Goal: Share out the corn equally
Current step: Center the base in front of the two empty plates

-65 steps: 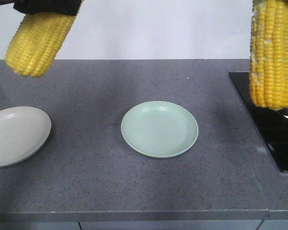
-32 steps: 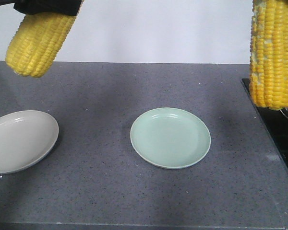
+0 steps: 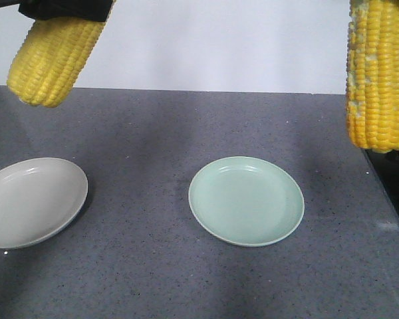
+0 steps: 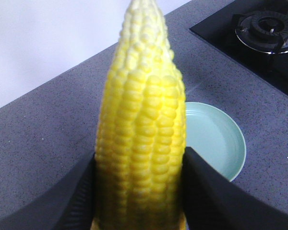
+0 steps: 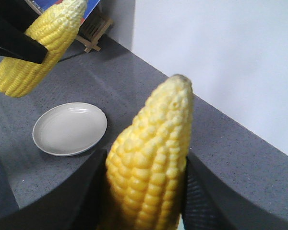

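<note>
Yellow corn (image 3: 48,61), no readable writing

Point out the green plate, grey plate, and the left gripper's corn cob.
green plate (image 3: 247,201): front view, bare centre of dish.
grey plate (image 3: 33,201): front view, bare centre of dish.
left gripper's corn cob (image 4: 141,139): left wrist view, mid-cob kernels.

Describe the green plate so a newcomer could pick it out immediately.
Start at the grey speckled countertop. Two empty round plates sit on it, apart from each other. The green plate is the pale mint one nearer the black stove; the other plate is beige-grey.
</note>
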You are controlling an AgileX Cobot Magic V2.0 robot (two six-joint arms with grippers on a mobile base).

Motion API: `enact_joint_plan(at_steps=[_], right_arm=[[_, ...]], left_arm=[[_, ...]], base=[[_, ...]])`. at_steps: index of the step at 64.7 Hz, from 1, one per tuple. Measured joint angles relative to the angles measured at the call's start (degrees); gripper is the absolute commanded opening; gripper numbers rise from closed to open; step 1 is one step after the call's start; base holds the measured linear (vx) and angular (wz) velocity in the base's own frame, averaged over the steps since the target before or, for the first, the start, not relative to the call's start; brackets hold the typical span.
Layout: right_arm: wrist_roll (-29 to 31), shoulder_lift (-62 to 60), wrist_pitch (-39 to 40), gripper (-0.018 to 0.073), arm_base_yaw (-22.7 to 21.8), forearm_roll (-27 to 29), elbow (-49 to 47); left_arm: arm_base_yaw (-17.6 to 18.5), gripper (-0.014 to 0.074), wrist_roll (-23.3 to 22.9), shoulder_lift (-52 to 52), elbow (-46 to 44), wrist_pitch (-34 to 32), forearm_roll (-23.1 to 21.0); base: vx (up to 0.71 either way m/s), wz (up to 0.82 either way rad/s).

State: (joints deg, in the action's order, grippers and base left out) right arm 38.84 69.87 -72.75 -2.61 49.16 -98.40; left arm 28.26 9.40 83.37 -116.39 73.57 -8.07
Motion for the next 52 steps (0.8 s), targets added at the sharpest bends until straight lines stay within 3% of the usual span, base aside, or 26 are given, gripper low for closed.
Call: enact_joint_plan(at_steps=[52], right_arm=[[0.00, 0.00, 0.00, -0.0004, 0.00, 0.00, 0.00]], left_arm=[[0.00, -0.0008, 0.00, 0.00, 0.00, 0.00, 0.00]], base=[[0.02, -0.02]])
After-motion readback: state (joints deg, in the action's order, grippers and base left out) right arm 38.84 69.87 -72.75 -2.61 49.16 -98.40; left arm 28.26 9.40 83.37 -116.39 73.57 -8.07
